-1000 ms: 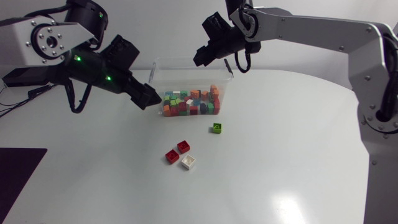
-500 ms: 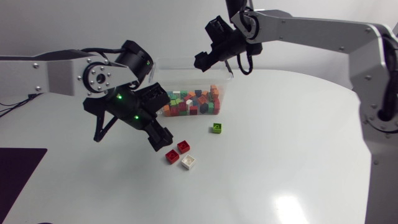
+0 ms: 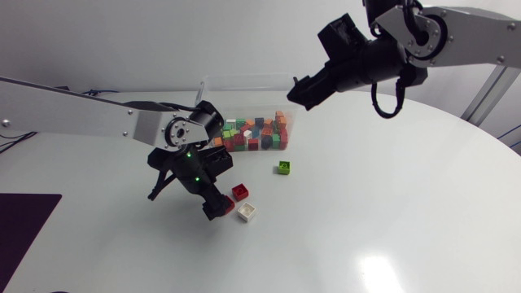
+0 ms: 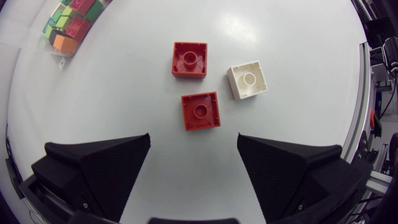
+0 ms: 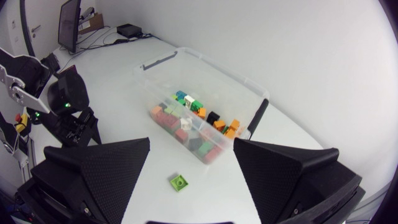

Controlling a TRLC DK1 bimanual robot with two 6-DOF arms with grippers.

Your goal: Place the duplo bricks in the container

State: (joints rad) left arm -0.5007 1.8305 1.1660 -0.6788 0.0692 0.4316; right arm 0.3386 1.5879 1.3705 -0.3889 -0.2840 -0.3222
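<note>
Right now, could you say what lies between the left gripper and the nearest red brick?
Only bare table lies between left gripper and red brick; the left wrist view shows it.

Your container point(image 3: 244, 80) sits at the tabletop's point(image 3: 366, 212) far side, bricks point(image 3: 252, 135) piled in it; a lone brick point(image 3: 284, 168) lies before its right end, a cluster point(image 3: 244, 203) of three nearer, your left hand point(image 3: 215, 207) over the leftmost

Left gripper point(image 3: 215, 207) dropped over a red brick point(image 4: 200, 111); right gripper point(image 3: 299, 92) withdrew rightward.
</note>
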